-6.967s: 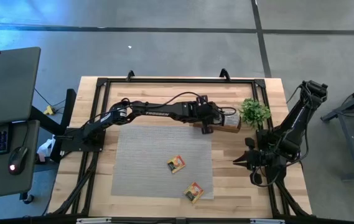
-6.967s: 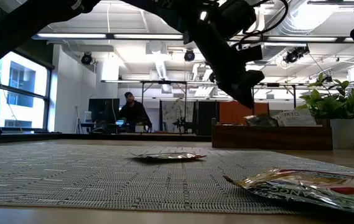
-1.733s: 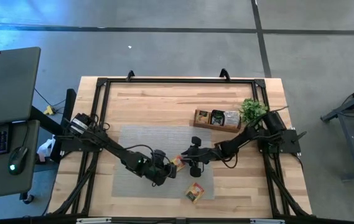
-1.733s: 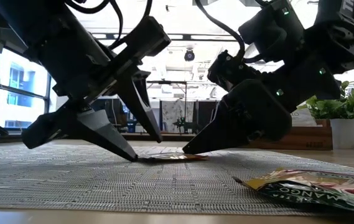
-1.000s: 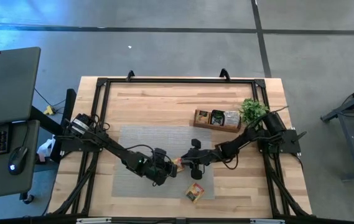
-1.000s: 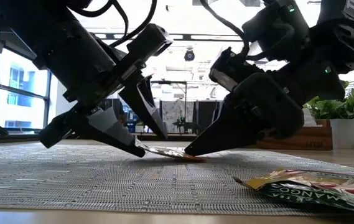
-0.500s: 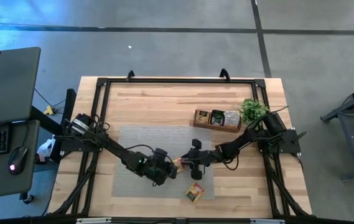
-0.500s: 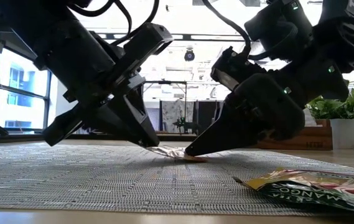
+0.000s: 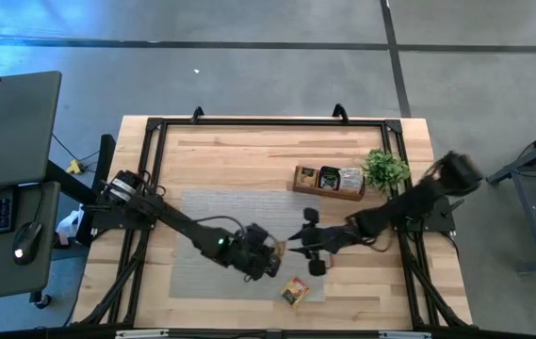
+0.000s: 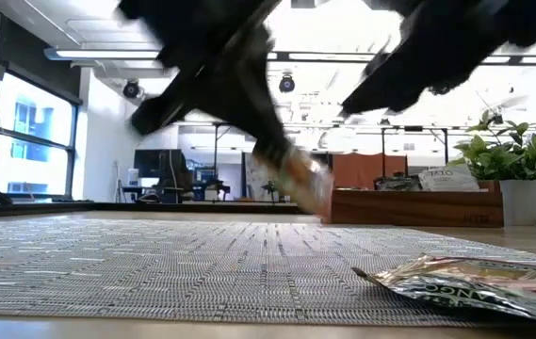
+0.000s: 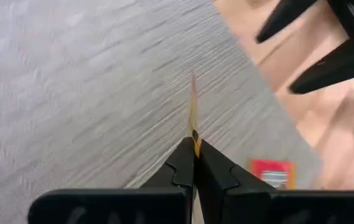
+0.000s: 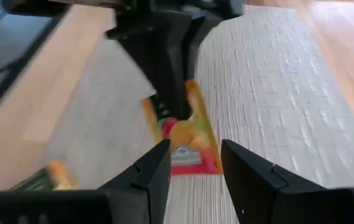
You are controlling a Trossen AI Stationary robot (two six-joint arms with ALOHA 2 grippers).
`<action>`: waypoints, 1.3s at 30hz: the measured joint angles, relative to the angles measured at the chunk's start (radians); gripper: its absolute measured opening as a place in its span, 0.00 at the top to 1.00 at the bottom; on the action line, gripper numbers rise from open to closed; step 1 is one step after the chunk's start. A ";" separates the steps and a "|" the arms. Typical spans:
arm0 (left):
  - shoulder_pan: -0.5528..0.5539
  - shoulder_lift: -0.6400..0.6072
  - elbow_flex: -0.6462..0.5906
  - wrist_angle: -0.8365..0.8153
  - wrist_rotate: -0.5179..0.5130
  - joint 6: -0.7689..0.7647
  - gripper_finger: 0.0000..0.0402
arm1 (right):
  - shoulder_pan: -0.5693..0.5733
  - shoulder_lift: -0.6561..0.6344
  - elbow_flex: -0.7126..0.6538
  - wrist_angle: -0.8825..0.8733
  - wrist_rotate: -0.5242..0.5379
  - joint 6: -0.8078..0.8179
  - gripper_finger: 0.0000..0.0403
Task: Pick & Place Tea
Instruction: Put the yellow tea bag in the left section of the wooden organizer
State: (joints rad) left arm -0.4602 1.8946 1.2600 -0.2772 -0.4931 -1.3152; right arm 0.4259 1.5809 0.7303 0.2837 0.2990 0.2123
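Edgewise, orange sachet (image 11: 193, 109) (thin, flat).

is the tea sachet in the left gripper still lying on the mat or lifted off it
Lifted. The left gripper is shut on the sachet, which hangs above the mat.

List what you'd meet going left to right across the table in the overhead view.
Grey woven placemat → left gripper pinching an orange tea sachet → right gripper, jaws open → long brown wooden tray → small green plant.
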 joint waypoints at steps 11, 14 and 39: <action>0.266 -0.001 0.394 -0.288 0.172 0.567 1.00 | 0.295 -0.436 0.000 -0.670 0.212 0.257 0.66; 0.349 -0.001 0.439 -0.288 0.200 0.725 1.00 | 0.375 -0.494 -0.018 -0.772 0.297 0.379 0.66; 0.565 0.135 0.455 -0.240 0.298 1.489 1.00 | 0.426 -0.598 -0.139 -0.781 0.401 0.484 0.66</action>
State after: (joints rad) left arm 0.1048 2.0299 1.7153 -0.5171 -0.1955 0.1736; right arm 0.8516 0.9829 0.5911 -0.4976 0.7004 0.6961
